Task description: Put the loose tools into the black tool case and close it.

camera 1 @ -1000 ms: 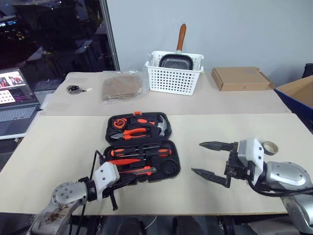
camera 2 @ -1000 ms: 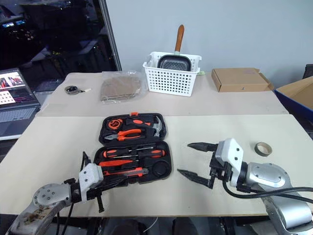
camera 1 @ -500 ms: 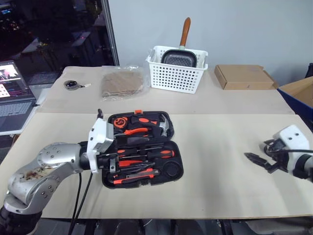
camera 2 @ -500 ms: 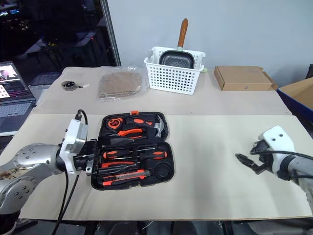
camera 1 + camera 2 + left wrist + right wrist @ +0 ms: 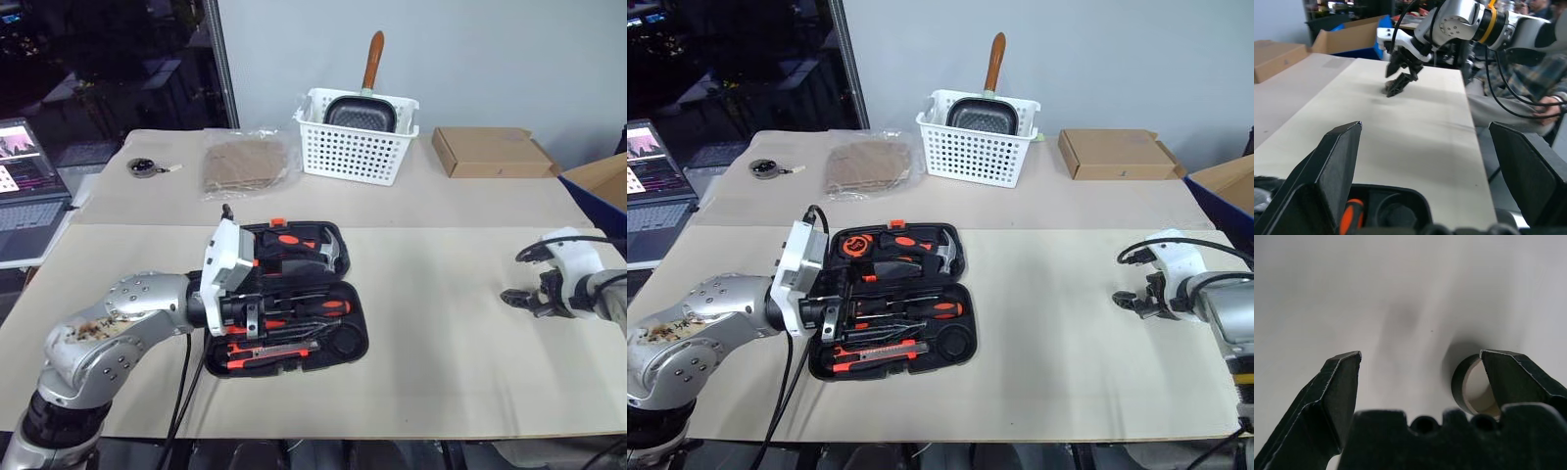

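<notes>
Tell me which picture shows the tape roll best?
The right wrist view: the tape roll sits close up on the table, partly behind one finger of the right gripper. In the left wrist view it is a far, blurry speck under that gripper.

Black tool case (image 5: 950,343), red-and-orange tools (image 5: 884,307); white perforated basket (image 5: 970,152)

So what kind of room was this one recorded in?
Probably a lab or office workspace set up for robot trials: a plain table staged with props such as a white basket and an open tool case, a laptop running alongside, and cardboard boxes around.
</notes>
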You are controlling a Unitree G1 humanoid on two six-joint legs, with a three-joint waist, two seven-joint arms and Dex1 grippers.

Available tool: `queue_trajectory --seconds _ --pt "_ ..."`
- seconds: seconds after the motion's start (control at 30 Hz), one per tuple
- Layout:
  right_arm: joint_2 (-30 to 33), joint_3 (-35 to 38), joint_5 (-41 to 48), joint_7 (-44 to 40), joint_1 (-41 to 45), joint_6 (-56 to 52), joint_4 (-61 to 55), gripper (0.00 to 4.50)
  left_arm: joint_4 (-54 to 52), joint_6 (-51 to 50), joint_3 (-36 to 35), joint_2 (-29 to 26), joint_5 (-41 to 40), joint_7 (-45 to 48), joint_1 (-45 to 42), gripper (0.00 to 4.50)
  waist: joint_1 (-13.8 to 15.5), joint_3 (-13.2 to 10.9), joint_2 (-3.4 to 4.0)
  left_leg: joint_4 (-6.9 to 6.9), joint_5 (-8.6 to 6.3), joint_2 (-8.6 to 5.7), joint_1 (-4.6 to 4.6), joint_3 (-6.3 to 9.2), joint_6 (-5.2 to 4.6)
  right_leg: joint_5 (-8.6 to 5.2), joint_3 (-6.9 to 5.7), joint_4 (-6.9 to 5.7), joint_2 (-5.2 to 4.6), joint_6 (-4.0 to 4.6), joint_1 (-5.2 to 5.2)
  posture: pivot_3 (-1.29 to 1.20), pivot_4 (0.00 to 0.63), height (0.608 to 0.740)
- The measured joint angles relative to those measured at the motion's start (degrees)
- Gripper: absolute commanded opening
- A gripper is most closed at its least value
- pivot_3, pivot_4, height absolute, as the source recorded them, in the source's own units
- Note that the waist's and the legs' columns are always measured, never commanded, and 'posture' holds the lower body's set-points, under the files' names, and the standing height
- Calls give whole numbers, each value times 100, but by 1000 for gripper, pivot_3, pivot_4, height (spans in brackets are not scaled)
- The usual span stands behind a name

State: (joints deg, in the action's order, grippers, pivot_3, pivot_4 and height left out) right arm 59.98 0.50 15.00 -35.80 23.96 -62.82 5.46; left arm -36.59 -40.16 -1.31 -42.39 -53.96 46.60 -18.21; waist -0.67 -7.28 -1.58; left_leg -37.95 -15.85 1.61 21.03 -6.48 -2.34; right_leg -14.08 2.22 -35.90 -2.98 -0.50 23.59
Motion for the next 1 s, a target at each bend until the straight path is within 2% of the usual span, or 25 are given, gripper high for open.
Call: queue_trajectory --seconds 0.13,0.27,0.53,0.63,1.0 --pt "-24 -77 -87 -2 181 -208 270 4500 257 -1 22 143 202 -160 -218 4459 23 0 1 -5 7 -5 43 0 9 3 1 -15 -2 -2 53 0 150 740" --pt "-25 -182 -140 -17 259 -286 500 4500 329 -6 252 365 314 -262 -498 4459 15 1 2 -5 9 -6 45 0 14 3 2 -13 -2 -3 54 0 150 740" --pt "-105 -164 -289 82 637 -293 1171 4500 382 -9 460 461 572 -286 -609 4459 -21 1 2 -6 11 -4 39 -2 16 4 7 -19 1 -2 53 0 150 740" --pt "-282 -156 -314 140 732 -275 1481 3769 374 -9 464 510 641 -311 -609 4500 -12 1 2 -6 13 -4 38 -1 18 6 6 -22 3 0 52 0 150 740" --pt "-389 -435 -559 -124 1063 245 2123 45 375 -9 437 551 662 -337 -612 4500 -8 1 3 -10 13 -9 37 -2 18 10 8 -20 -2 -7 48 0 150 740"
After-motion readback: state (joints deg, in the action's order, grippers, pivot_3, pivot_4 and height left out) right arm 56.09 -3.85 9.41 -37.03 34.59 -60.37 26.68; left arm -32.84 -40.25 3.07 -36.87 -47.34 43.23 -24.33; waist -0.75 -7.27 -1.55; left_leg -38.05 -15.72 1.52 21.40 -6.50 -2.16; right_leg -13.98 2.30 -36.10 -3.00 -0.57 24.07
